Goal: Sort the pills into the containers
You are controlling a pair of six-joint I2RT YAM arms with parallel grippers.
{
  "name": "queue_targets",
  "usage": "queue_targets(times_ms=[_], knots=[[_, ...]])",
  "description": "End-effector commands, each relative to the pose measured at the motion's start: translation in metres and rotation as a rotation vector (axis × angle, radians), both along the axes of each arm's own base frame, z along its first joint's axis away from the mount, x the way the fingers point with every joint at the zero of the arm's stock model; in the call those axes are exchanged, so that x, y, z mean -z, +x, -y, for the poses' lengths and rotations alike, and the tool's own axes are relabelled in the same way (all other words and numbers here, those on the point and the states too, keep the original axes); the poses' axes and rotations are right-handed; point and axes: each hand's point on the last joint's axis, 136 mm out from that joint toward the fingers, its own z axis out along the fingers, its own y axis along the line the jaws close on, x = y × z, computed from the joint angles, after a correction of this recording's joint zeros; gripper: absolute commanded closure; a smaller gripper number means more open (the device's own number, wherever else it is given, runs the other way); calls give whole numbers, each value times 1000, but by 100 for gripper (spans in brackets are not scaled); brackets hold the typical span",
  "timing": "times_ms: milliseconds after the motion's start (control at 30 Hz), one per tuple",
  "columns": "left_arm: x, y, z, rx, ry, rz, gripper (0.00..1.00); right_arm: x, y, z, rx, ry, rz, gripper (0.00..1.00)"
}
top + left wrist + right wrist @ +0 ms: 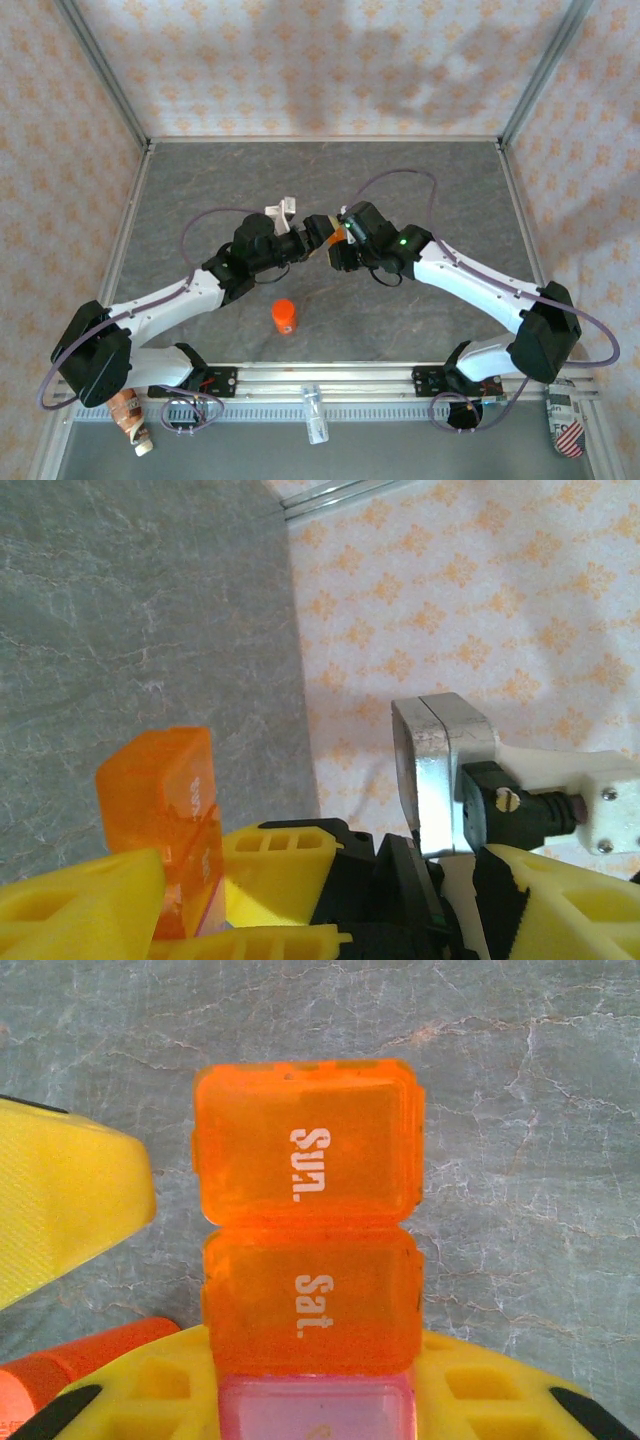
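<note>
At the near edge, the bases of both arms are bolted to a rail point(330, 378), and a small clear object point(316, 415) is seen lying just in front of it.

Further in, an orange bottle point(284, 316) is found standing upright on the grey tabletop point(200, 190), between the two arms and apart from both claws.

Over the middle of the tabletop, the two claws are brought tip to tip. The pill box point(310, 1190) is held there by the right claw point(315, 1400), whose yellow fingers are closed on the box at its pink section. Two orange sections, marked "Sat." and "Sun.", project beyond the fingertips, with "Sun." furthest out. Whether the lids are latched cannot be told.

The left claw point(320, 880) is observed with its jaws spread wide and nothing gripped. One of its yellow fingers point(60, 1200) is placed just beside the "Sun." section, with a gap visible between them in the right wrist view. In the left wrist view the box is seen edge-on against that finger, and contact cannot be confirmed.

Beyond the claws, bare tabletop is noted up to patterned walls point(330, 60).
</note>
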Motion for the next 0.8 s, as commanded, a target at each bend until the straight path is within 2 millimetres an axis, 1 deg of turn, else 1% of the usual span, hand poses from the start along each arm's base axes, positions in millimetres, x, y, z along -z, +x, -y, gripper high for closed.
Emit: queue_targets(times_ms=[0,200,400,767], knots=[[-5,0,2,-16,-22,18,20,-12,4,1,27,28,47,76],[-6,0,5,-13,-31,23,20,-11,4,0,28,34,45,76],[-15,1,12,-3,-52,36,20,-8,3,1,31,31,43,76],[-53,4,17,5,-84,109,20,13,0,10,49,1,19,77]])
